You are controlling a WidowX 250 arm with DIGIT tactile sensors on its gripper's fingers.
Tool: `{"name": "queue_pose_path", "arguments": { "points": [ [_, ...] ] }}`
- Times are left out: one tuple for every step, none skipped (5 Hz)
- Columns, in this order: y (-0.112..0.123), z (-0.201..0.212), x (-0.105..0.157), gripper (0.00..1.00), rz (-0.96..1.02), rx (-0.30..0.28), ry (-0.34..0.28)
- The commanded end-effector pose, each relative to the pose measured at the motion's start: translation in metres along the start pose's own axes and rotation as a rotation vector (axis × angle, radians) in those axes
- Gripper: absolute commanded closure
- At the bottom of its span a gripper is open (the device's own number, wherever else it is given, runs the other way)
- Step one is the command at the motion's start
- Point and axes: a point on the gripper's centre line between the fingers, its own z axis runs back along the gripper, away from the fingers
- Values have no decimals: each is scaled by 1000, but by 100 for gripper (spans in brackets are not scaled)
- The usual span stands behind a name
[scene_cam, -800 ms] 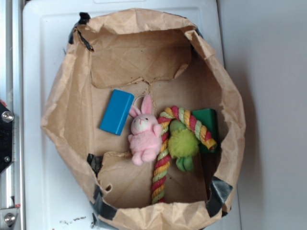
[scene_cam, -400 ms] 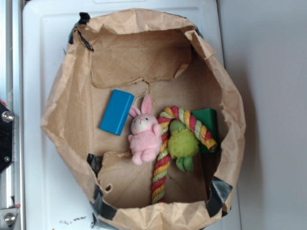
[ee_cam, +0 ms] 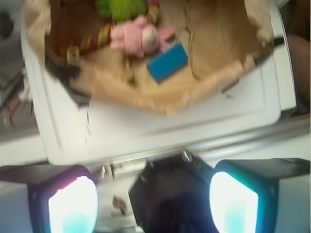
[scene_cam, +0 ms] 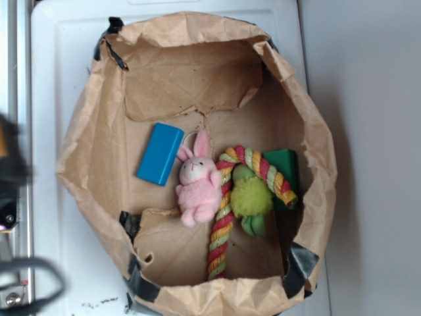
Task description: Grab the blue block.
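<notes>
The blue block (scene_cam: 160, 154) lies flat on the floor of a brown paper bag (scene_cam: 92, 151), just left of a pink plush bunny (scene_cam: 199, 181). In the wrist view the blue block (ee_cam: 167, 62) shows far off near the top, next to the bunny (ee_cam: 136, 36). My gripper (ee_cam: 153, 201) is outside the bag, well short of its near wall, over the white surface and metal rail. Its fingers (ee_cam: 73, 206) stand wide apart with nothing between them. In the exterior view the arm (scene_cam: 10, 174) is only a dark blur at the left edge.
Also in the bag are a striped rope toy (scene_cam: 223, 224), a fuzzy green ball (scene_cam: 251, 197) and a dark green block (scene_cam: 286, 168). The bag's crumpled walls rise around everything. It sits on a white tray (scene_cam: 49, 99) beside a metal rail.
A blurred dark arm has come into the exterior view at the left edge. The block and the toys have not moved.
</notes>
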Motion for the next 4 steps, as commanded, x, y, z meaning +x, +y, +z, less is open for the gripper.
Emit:
{"name": "queue_pose_path", "arguments": {
  "points": [
    [5,-14,45,0,183,-64,-129],
    [14,-26,62,0,375,-97,-215],
    [23,-43,70,0,468,-90,-237],
    [30,-59,77,0,525,-62,-262]
  ]
}}
